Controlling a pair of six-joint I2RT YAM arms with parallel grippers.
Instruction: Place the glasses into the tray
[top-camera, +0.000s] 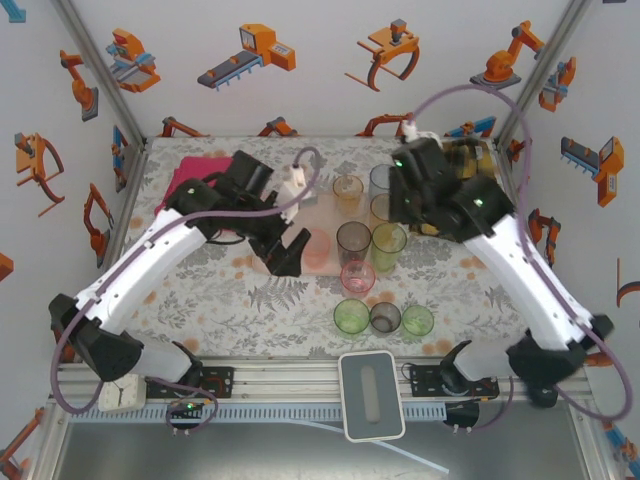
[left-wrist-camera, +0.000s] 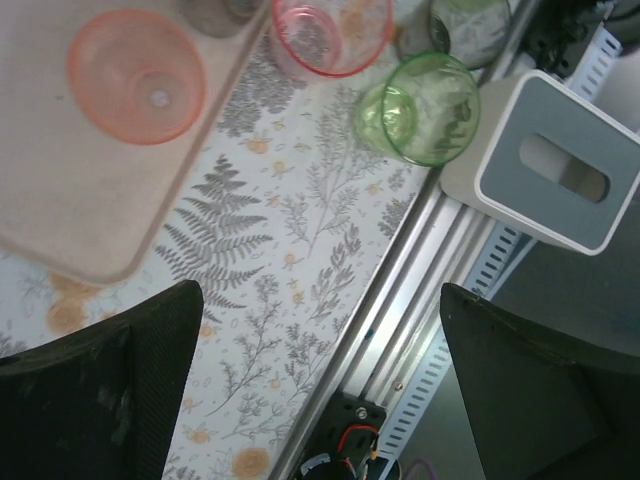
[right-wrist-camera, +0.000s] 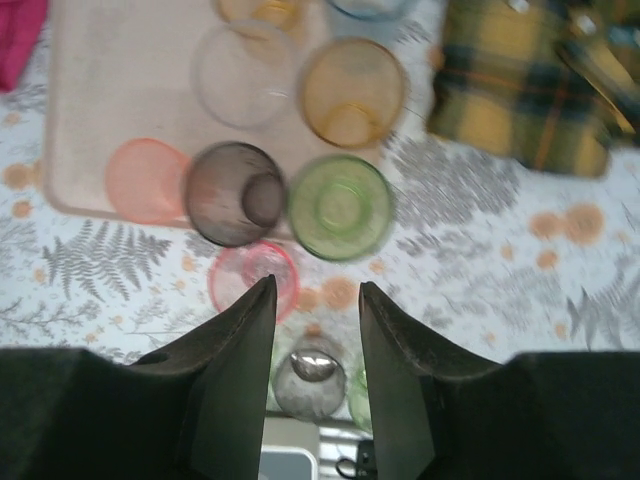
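Left claw (left-wrist-camera: 318, 290) is spread wide with nothing in it, hanging over the near edge of the tray (left-wrist-camera: 70, 210), next to the one salmon glass (left-wrist-camera: 135, 75) sitting on it. Right claw (right-wrist-camera: 316, 285) is partway apart and empty too, over the table (right-wrist-camera: 480, 270) by the orange glasses.

I count eleven glasses:
- three green glasses (top-camera: 351, 317)
- two smoky glasses (right-wrist-camera: 235, 193)
- two orange glasses (right-wrist-camera: 352, 92)
- one clear glass (right-wrist-camera: 245, 75)
- one bluish glass (top-camera: 383, 178)
- plus the salmon and the pink

Salmon, clear and both orange are on the tray. One smoky and one green are at its near edge, can't tell if on or off. Three stand along the table's near edge.

One plaid shirt (right-wrist-camera: 520, 90) far right, one magenta towel (right-wrist-camera: 18, 40) far left.
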